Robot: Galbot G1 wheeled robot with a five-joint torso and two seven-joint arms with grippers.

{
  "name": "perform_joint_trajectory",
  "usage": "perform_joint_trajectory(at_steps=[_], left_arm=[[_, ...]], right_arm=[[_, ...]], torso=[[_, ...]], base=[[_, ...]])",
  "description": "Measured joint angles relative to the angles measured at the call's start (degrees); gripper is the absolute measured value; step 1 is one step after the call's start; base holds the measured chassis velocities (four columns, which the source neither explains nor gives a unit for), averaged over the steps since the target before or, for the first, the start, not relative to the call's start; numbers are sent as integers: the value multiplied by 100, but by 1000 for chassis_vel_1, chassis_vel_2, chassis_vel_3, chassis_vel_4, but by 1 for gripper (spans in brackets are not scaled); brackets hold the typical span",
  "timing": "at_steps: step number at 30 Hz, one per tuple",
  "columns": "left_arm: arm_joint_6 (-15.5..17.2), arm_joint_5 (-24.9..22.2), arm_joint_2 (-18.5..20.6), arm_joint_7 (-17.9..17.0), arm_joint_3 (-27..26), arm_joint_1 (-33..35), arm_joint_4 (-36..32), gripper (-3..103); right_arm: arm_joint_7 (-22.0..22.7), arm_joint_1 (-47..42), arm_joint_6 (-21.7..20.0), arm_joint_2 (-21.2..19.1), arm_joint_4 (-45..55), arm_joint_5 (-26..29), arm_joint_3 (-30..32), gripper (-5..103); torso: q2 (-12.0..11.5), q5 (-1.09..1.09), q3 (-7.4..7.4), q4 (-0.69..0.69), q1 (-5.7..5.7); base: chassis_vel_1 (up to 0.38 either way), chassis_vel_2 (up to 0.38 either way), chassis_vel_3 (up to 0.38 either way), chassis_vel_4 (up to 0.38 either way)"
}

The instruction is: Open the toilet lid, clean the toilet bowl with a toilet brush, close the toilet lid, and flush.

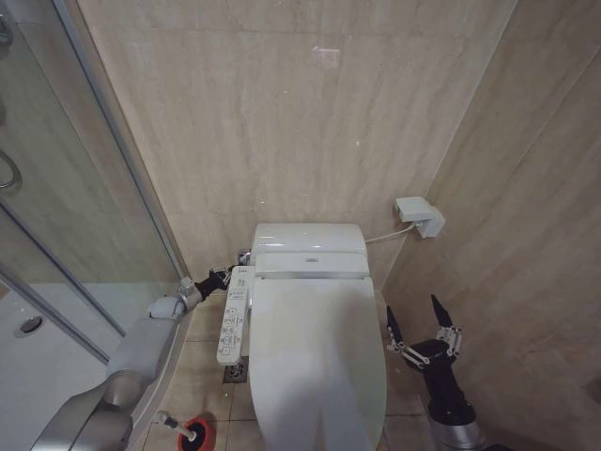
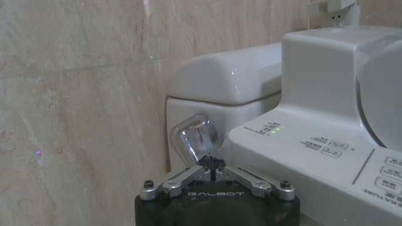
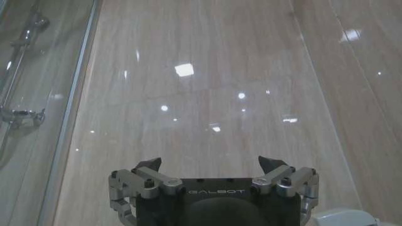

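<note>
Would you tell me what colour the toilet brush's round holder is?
Red. The holder stands on the floor to the left of the toilet bowl, best seen in the head view.

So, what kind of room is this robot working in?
A bathroom, most likely in a home or hotel: a toilet with its toilet lid closed, a glass shower enclosure beside it, and a toilet brush on the tiled floor.

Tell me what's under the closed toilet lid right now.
The toilet lid lies shut, covering the seat and the toilet bowl's inside, so no stain or water can be checked. Beside it show the button panel and the left gripper, shut at the chrome flush lever.
</note>
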Motion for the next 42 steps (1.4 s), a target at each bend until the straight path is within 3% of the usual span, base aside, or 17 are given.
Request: perform_joint_trajectory(at_steps=[42], left_arm=[[-5,60,-18,-59,25,-62,20,0]], right_arm=[[-1,31,-6,41,-43,-1,1,100]], torso=[[0,0,0,-1,0]], base=[[0,0,0,0]])
